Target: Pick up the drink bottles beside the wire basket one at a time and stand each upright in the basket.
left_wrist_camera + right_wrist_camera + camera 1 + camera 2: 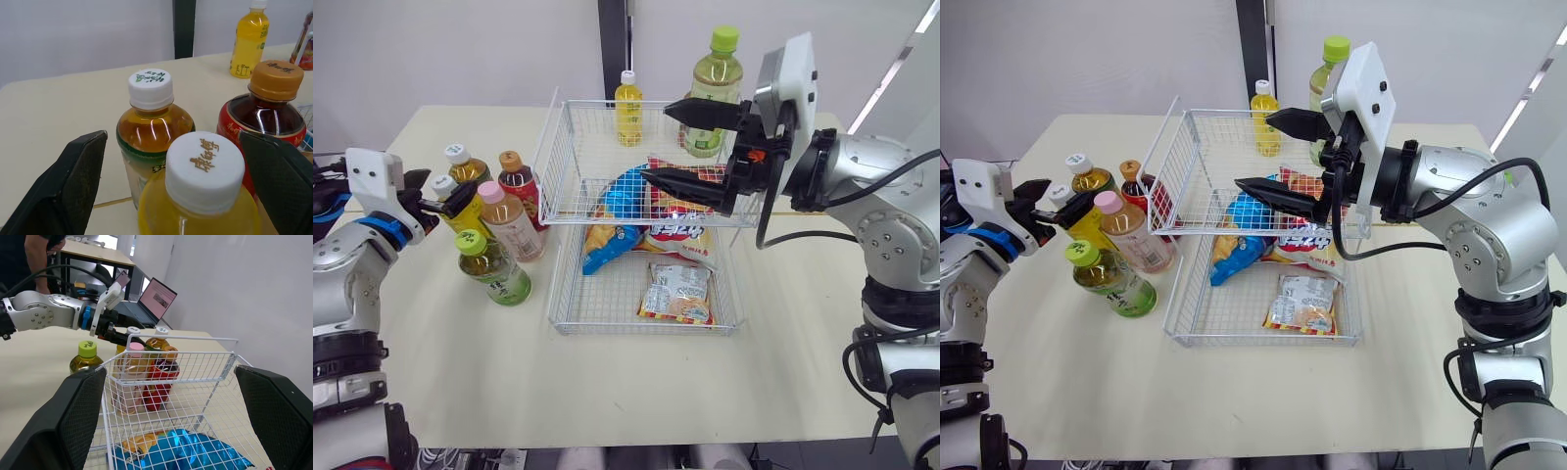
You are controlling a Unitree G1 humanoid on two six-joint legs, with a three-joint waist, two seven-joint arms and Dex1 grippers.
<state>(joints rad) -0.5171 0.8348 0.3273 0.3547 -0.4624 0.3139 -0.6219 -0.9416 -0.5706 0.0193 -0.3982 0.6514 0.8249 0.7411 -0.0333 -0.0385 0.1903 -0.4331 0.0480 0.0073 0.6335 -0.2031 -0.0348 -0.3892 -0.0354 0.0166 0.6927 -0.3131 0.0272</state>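
While I monitored remotely, logged: left gripper (172, 137) fingers spread wide, flanking yellow bottle (204, 171), not touching; white cap printed gold "康师傅". Bottle cluster (514, 230) stood upright beside wire basket (641, 329), robot's left. Right gripper (656, 140) gaped wide over basket's upper tier; snack bags (677, 292) inside.

Seen from my remote station: gold characters 康师傅 on the white cap (204, 171) of the yellow bottle (155, 214); green print on the neighbouring cap (150, 87) is illegible.
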